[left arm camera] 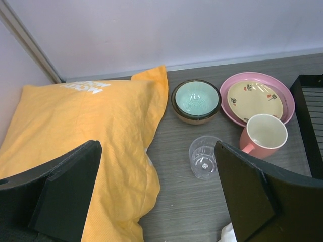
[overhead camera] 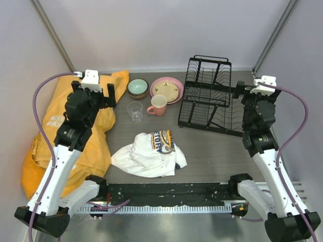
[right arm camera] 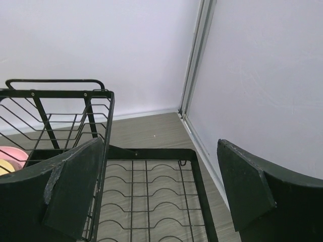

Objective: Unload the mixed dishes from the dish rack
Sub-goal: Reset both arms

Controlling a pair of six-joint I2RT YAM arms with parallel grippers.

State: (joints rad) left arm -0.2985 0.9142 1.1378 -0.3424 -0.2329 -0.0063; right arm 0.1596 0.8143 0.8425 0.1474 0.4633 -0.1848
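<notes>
Black wire dish rack [overhead camera: 209, 98] stands empty; left of it on the worktop sit the rigid, breakable dishes, including a slippery clear glass [overhead camera: 135, 111], best gripped across its rim. Both arms' jaws gape, holding nothing.

Both arms rise from their bases at the bottom corners of the overhead frame and reach toward its upper half. The left tool [overhead camera: 96, 94] sits upper left, fingers spread wide and holding nothing. The right tool [overhead camera: 246, 91] sits upper right, its fingers [right arm camera: 75, 186] likewise parted wide and empty.
</notes>
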